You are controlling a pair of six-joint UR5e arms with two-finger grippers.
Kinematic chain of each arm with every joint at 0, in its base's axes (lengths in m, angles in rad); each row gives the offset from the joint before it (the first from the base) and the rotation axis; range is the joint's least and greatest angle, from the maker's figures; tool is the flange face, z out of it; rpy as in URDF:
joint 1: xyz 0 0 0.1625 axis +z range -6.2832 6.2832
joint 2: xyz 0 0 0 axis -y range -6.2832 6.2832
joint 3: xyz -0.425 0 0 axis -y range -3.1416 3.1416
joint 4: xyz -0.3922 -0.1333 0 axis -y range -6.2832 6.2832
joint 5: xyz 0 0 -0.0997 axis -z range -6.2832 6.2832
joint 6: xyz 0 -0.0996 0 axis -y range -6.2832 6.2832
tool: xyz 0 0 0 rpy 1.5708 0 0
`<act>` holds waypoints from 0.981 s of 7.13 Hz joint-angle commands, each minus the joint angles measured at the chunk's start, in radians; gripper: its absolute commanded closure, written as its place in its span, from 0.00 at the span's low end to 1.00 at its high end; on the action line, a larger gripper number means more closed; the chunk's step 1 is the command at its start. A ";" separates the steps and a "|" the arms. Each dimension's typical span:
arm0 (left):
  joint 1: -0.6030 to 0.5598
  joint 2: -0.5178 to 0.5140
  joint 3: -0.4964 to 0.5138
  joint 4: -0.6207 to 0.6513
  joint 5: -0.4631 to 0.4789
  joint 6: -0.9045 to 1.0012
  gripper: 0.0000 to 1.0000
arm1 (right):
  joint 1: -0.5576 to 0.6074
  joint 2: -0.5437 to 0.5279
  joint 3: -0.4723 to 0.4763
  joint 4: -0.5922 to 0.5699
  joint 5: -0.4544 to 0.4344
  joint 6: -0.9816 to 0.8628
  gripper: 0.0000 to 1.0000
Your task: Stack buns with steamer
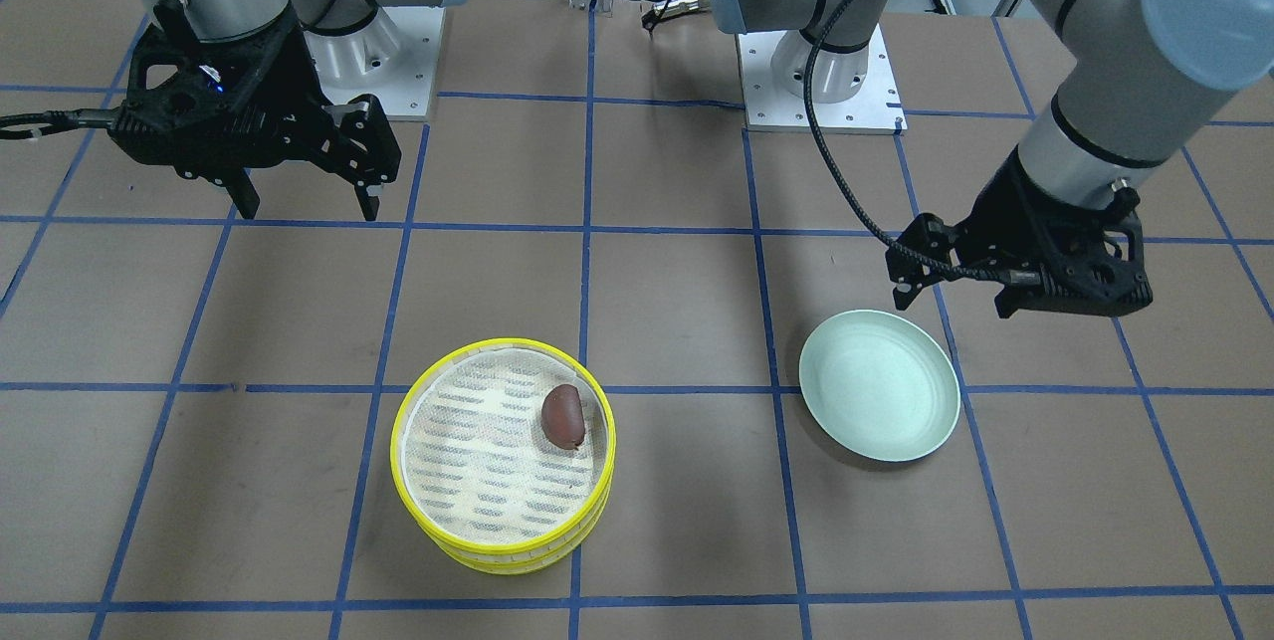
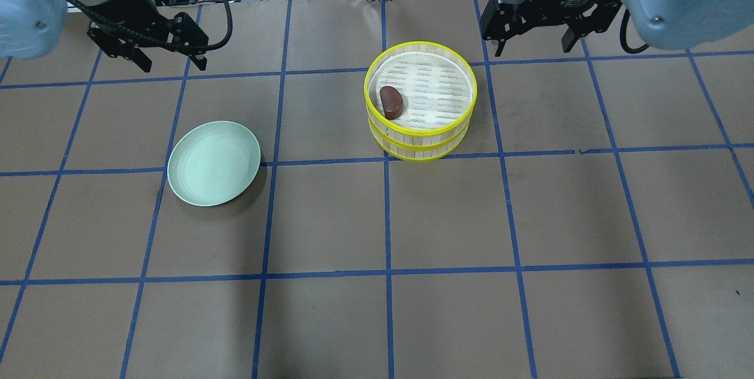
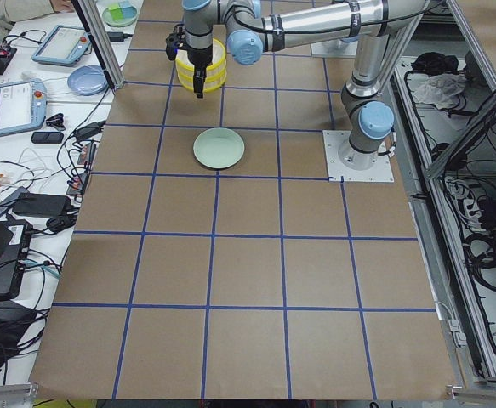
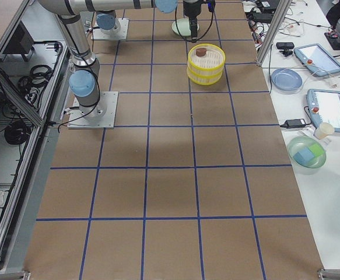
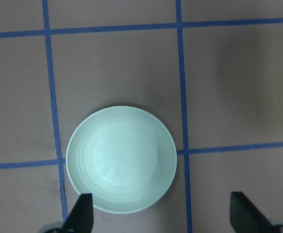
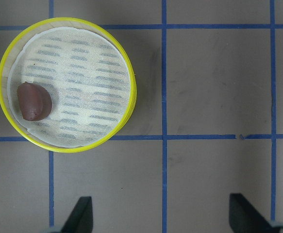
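Note:
Two yellow-rimmed steamer trays (image 2: 420, 131) stand stacked one on the other, also seen in the front view (image 1: 400, 441) and the right wrist view (image 6: 68, 147). The dark reddish-brown bun (image 2: 391, 101) lies in the top tray near its rim; it also shows in the front view (image 1: 563, 416) and the right wrist view (image 6: 33, 101). The pale cream bun is hidden. My right gripper (image 2: 535, 48) is open and empty, raised beyond the stack (image 6: 163, 218). My left gripper (image 2: 173, 65) is open and empty, raised beside the plate (image 5: 163, 218).
An empty pale green plate (image 2: 214, 162) lies on the table left of the stack, directly under the left wrist camera (image 5: 122, 159). The arm bases (image 1: 821, 73) stand at the robot's side. Side tables with devices and bowls (image 4: 307, 151) flank the far edge.

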 commanded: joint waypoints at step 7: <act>-0.034 0.148 -0.026 -0.121 0.014 0.020 0.00 | 0.000 0.005 0.002 -0.001 0.007 -0.001 0.00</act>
